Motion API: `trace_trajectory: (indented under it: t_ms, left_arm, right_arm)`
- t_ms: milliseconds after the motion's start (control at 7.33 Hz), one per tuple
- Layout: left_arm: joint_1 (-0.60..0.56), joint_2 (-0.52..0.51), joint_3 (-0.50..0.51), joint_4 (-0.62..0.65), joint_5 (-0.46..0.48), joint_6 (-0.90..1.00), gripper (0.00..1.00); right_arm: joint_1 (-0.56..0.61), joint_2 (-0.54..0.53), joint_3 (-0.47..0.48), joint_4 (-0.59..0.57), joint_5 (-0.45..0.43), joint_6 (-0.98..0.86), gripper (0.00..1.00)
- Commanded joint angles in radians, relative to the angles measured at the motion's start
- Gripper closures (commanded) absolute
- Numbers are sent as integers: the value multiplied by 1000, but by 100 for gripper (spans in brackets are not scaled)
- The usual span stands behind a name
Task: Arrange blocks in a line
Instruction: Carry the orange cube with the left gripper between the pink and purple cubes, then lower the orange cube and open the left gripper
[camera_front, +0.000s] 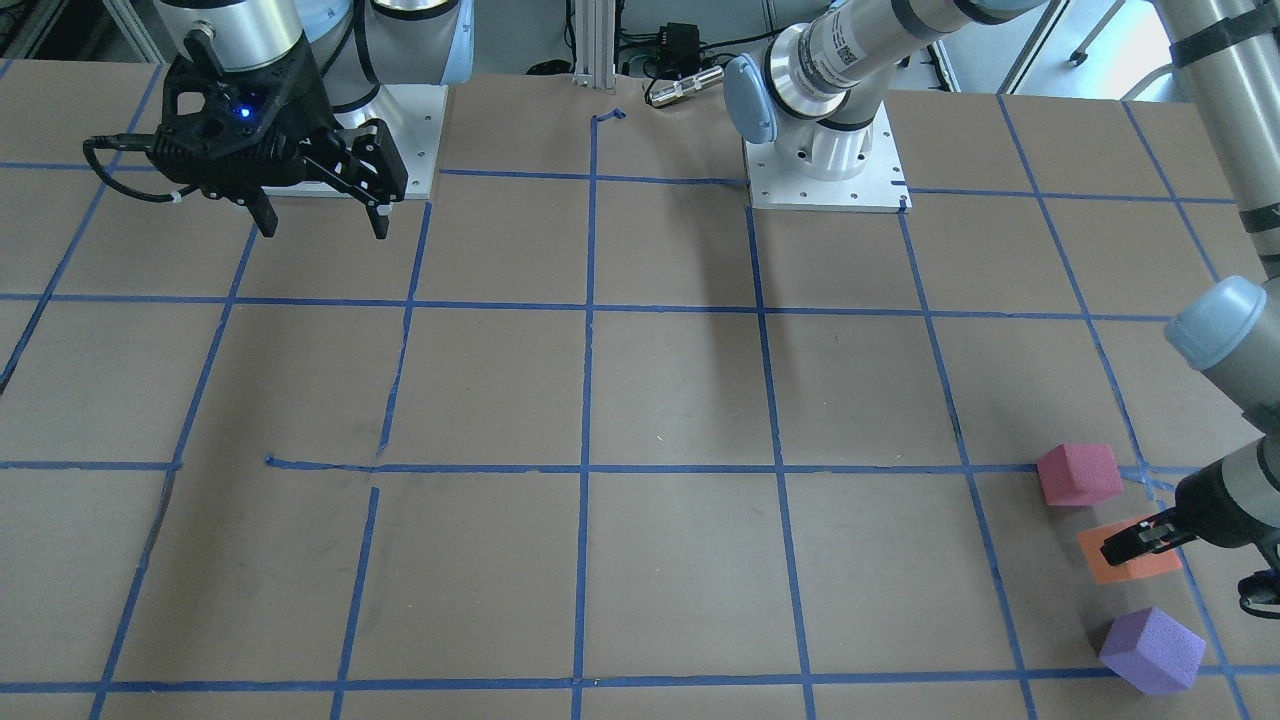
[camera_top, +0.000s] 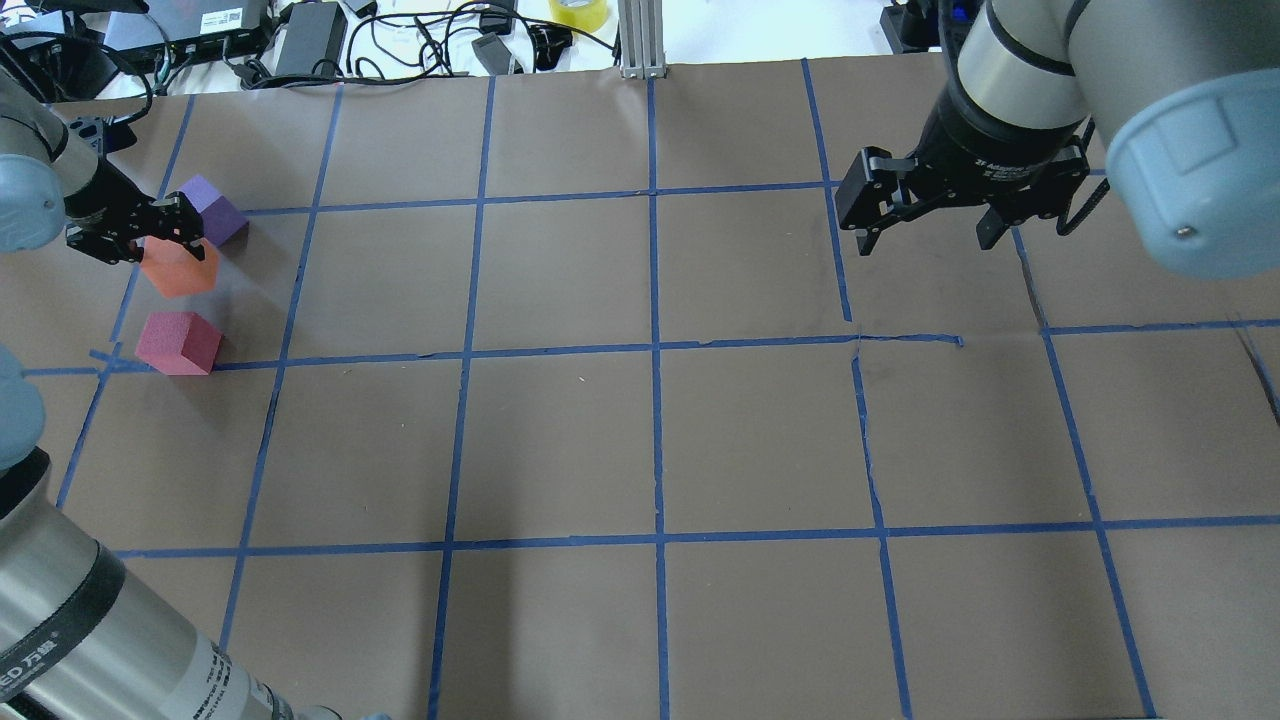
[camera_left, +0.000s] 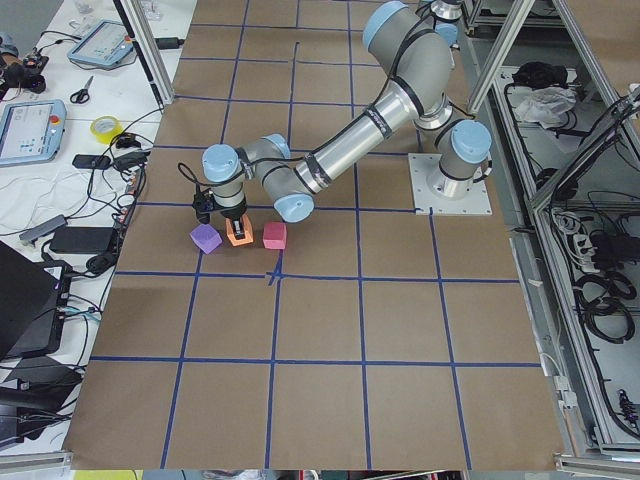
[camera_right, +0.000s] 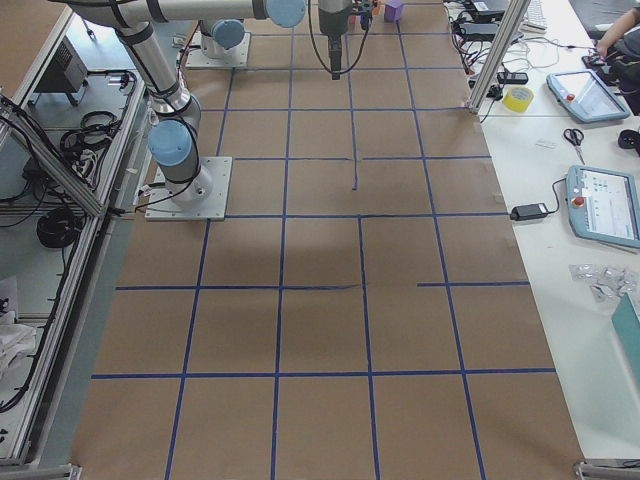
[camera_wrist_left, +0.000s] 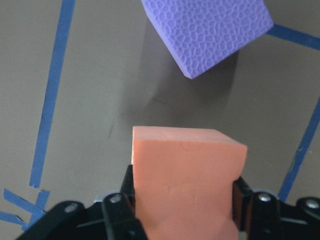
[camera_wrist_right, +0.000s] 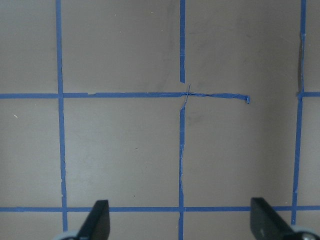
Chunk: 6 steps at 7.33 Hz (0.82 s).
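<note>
Three blocks lie near the table's left end. The purple block (camera_top: 212, 208) (camera_front: 1152, 650) is farthest, the orange block (camera_top: 180, 268) (camera_front: 1130, 555) is in the middle, and the reddish-pink block (camera_top: 178, 343) (camera_front: 1078, 473) is nearest the robot. My left gripper (camera_top: 135, 235) (camera_front: 1140, 540) is shut on the orange block (camera_wrist_left: 185, 180), low over the table. Its fingers (camera_wrist_left: 127, 192) press on both sides of it. The purple block (camera_wrist_left: 205, 30) lies just beyond, apart from it. My right gripper (camera_top: 925, 230) (camera_front: 320, 220) is open and empty, hovering above the table's right part.
Blue tape lines (camera_top: 655, 350) form a grid on the brown table. Cables, power bricks and a yellow tape roll (camera_top: 578, 12) lie beyond the far edge. The arms' white base plates (camera_front: 825, 170) stand at the robot's side.
</note>
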Motion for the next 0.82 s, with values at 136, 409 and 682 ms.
trace_trajectory:
  t_ms: [136,409,682]
  left_arm:
    - [-1,-46,-1,58,-1,5,60]
    - [-2,-48,-28,64,-1,-4,0]
    - [-62,24,-29,23,8,-30,0]
  right_arm:
    - [0,1,0,0,-2,1,0]
    - [0,1,0,0,-2,8,0]
    - [0,3,0,0,-2,13,0]
